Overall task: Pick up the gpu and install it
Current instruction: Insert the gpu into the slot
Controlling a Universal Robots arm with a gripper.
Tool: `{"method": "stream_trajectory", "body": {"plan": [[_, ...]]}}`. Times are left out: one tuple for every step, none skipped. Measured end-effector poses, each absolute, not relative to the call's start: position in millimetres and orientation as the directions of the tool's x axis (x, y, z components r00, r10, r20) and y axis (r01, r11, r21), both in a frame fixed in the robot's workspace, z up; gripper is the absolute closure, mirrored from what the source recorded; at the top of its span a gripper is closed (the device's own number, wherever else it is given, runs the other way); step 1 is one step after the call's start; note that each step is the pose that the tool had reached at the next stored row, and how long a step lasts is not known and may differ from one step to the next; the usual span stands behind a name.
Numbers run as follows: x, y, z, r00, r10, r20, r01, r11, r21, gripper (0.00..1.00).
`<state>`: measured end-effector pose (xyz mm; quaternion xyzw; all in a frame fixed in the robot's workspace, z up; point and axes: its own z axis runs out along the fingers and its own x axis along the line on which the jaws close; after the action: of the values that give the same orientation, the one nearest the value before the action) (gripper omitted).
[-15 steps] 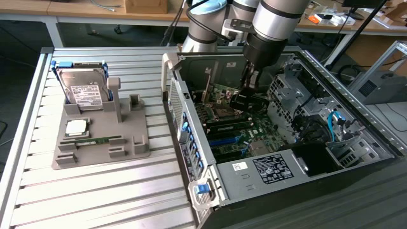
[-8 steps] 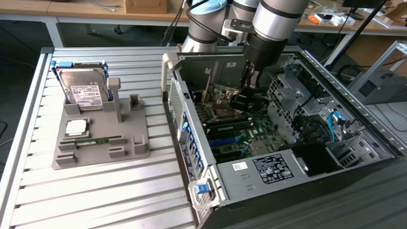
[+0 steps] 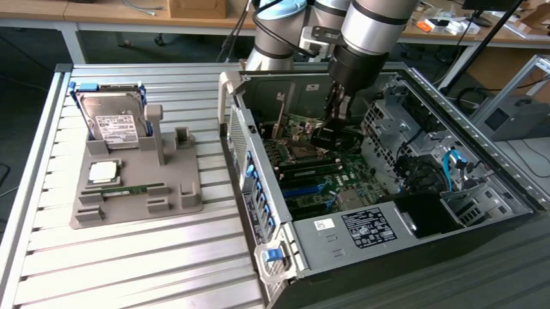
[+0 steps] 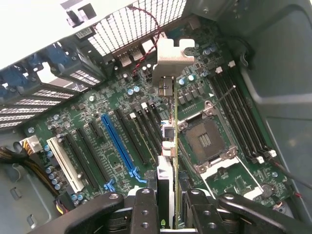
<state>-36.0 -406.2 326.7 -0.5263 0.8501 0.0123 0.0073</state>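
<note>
Wrist view has the pincer (image 4: 168, 207) clenched on the gpu (image 4: 174, 58), held edge-on over the motherboard (image 4: 111, 163).

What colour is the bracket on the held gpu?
The bracket of the gpu is plain silver; the wrist view shows it best.

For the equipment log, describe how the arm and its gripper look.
The arm is built of silver-grey cylindrical tubes with black bands at the joints and a black wrist section. The gripper is black, with jointed linkage fingers fastened by visible round screws.
</note>
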Motion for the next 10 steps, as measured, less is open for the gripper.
{"method": "stream_trajectory", "body": {"plan": [[-36.0, -406.2, 326.7, -0.443, -0.896, -0.025, -0.896, 0.443, 0.013, 0.73], [-36.0, -406.2, 326.7, -0.441, -0.897, -0.025, -0.898, 0.441, 0.013, 0.73], [-36.0, -406.2, 326.7, -0.438, -0.898, -0.025, -0.899, 0.438, 0.013, 0.73], [-36.0, -406.2, 326.7, -0.436, -0.900, -0.025, -0.900, 0.436, 0.013, 0.73], [-36.0, -406.2, 326.8, -0.434, -0.901, -0.025, -0.901, 0.433, 0.013, 0.73], [-36.0, -406.2, 326.7, -0.431, -0.902, -0.025, -0.902, 0.431, 0.013, 0.73], [-36.0, -406.2, 326.7, -0.429, -0.903, -0.025, -0.903, 0.429, 0.013, 0.73], [-36.0, -406.2, 326.8, -0.426, -0.904, -0.025, -0.905, 0.426, 0.013, 0.73], [-36.0, -406.2, 326.7, -0.424, -0.905, -0.025, -0.906, 0.423, 0.013, 0.73], [-36.0, -406.2, 326.7, -0.421, -0.907, -0.025, -0.907, 0.420, 0.013, 0.73]]}}
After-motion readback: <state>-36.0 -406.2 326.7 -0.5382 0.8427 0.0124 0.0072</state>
